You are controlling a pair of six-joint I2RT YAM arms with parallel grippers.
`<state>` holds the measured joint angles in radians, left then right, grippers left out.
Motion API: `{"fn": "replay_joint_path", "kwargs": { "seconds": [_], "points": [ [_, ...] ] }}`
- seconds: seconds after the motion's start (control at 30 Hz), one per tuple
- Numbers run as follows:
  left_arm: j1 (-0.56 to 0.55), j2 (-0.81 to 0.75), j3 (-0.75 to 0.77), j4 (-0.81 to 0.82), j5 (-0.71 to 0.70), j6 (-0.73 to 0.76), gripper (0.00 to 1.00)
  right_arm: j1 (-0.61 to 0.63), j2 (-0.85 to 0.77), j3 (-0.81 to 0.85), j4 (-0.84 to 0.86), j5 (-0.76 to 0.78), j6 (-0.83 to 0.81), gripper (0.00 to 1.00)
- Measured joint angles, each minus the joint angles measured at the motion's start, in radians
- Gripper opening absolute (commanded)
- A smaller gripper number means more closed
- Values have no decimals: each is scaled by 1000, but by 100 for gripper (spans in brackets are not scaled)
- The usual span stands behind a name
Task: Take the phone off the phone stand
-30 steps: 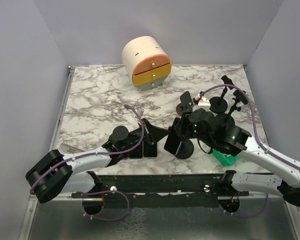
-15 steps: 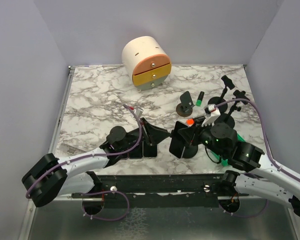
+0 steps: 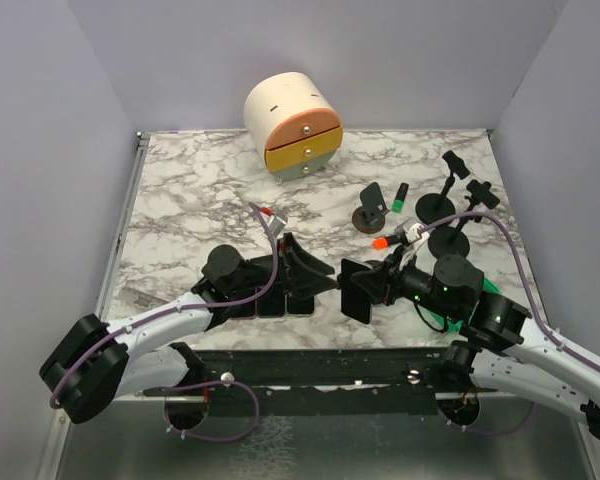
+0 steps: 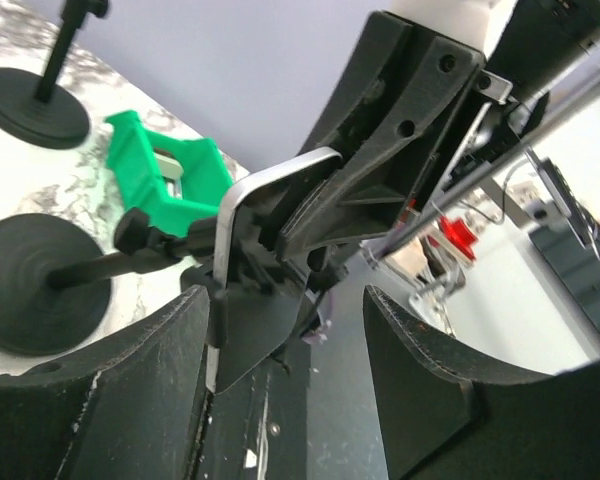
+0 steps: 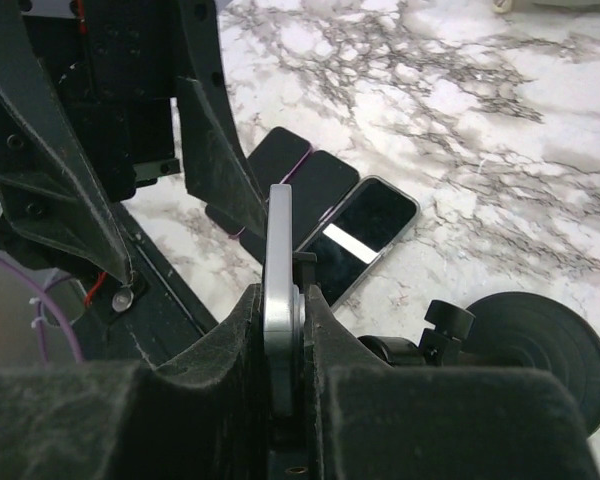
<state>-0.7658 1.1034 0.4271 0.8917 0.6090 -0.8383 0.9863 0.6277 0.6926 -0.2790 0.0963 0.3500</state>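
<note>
The phone, silver-edged and standing on its side, is pinched between my right gripper fingers. From above, the dark phone shows at the tip of the right gripper. The black phone stand has a round base, and its arm reaches the phone at the back. The stand's knob and base lie just right of my right fingers. My left gripper is open and empty, a short way left of the phone. It points toward the phone from the side.
Three dark phones lie flat side by side under the left gripper. A green block sits by the right arm. More black stands and small items stand at the back right, and a round drawer unit at the back.
My right gripper has swung round and shut on the phone's edges. My left gripper has opened and risen slightly.
</note>
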Motion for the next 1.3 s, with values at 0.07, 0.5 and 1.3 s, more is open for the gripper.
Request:
{"fn": "replay_joint_path", "kwargs": {
  "seconds": [0.07, 0.5, 1.3],
  "points": [
    [0, 11, 13, 1, 41, -3, 65, 0, 0, -8, 14, -34, -19, 0],
    [1, 77, 68, 19, 205, 7, 63, 0, 2, -21, 75, -164, -43, 0],
    [6, 180, 84, 329, 301, -64, 0, 0, 1, 16, 64, -267, -69, 17]
  ]
}}
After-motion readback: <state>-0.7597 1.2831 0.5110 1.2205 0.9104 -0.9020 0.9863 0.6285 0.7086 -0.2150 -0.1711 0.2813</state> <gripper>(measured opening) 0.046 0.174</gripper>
